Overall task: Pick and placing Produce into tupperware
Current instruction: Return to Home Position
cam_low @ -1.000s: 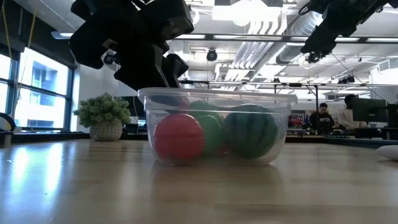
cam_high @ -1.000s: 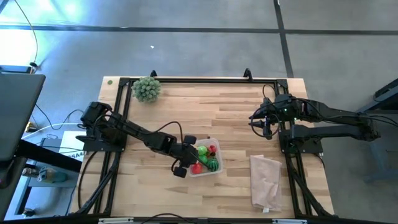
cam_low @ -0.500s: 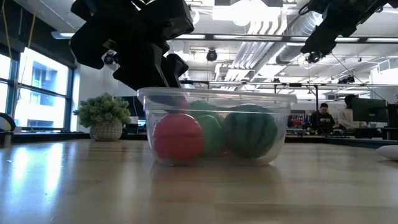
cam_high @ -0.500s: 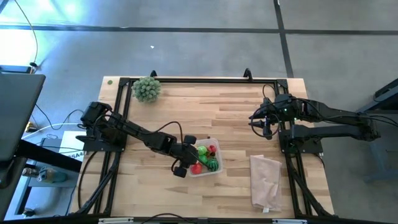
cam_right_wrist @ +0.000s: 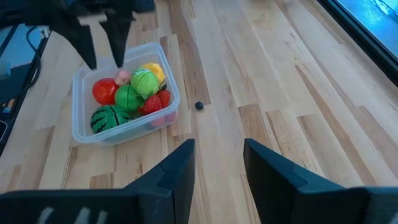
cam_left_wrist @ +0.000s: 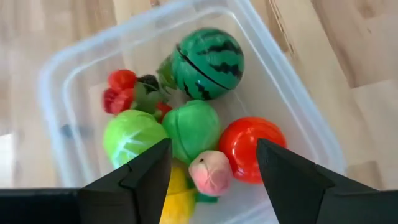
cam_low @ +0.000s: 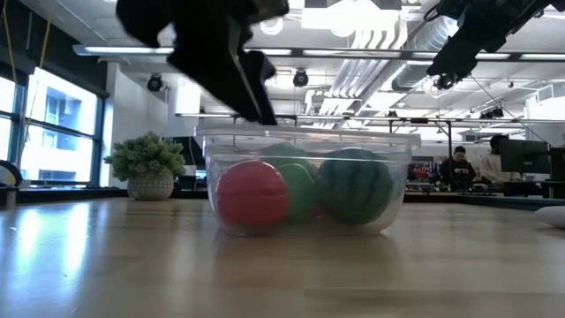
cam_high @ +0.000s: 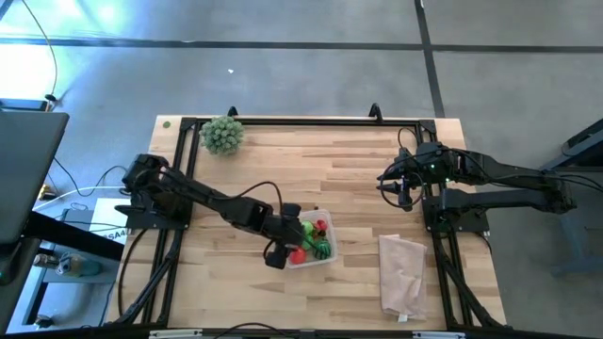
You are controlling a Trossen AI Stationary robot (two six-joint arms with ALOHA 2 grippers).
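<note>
The clear tupperware stands on the wooden table near its middle. It also shows in the low view. It holds the produce: a striped watermelon ball, a red tomato, two green pieces, red strawberries, a yellow piece and a small pink peach lying on top. My left gripper hangs open just above the tupperware's left side, one finger on either side of the peach, touching nothing. My right gripper waits open and empty at the far right.
A grey-green bushy ball stands at the far left corner. A pale pinkish bag lies at the near right. A small dark bit lies on the wood just behind the tupperware. Black frame rails run along both sides. A person sits far behind.
My left gripper has gone up from the tupperware's rim and a little toward the table's right. The tupperware and the produce in it have stayed where they were.
</note>
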